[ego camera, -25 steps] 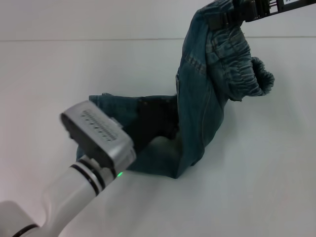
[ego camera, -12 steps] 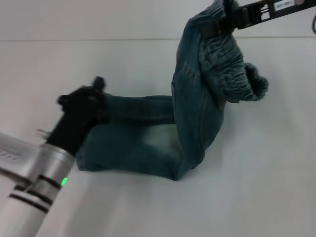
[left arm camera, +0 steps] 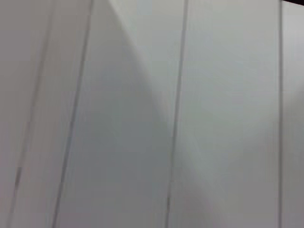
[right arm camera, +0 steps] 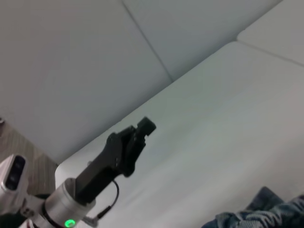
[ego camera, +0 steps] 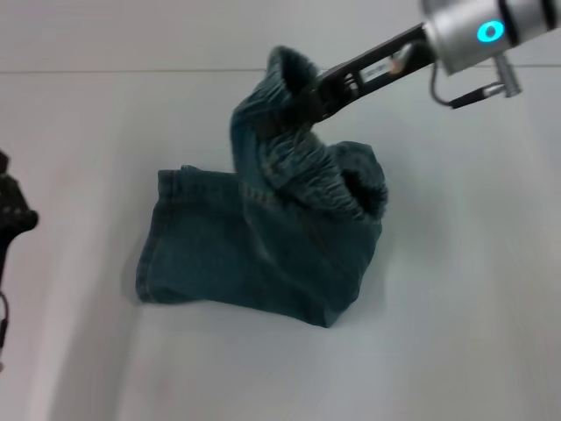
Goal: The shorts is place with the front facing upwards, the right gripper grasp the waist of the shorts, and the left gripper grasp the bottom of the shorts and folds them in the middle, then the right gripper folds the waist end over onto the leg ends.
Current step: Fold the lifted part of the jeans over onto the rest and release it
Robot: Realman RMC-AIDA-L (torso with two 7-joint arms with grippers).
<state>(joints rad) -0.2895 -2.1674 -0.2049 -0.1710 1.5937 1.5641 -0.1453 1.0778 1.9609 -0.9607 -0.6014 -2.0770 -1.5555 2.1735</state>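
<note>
Denim shorts (ego camera: pixel 254 263) lie mid-frame, already halved; my right gripper (ego camera: pixel 308 95) pinches the waist (ego camera: pixel 294 153) aloft, upper centre. Next: carry it left onto the leg ends (ego camera: pixel 153 241). Left gripper (ego camera: pixel 13 210): grip unclear.

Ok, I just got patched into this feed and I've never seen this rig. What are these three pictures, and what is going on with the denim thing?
This is a two-armed robot at a white table. The head view looks down from its head. There the right arm's black two-finger end effector comes in from the upper right, shut on the puckered elastic waistband of the blue washed-denim shorts, lifting that end while the rest of the shorts lies on the table. The left arm's black end effector is at the left edge, off the cloth and holding nothing. The right wrist view looks across the table at that left end effector, with a corner of denim at its edge. The left wrist view shows only pale panels.
</note>
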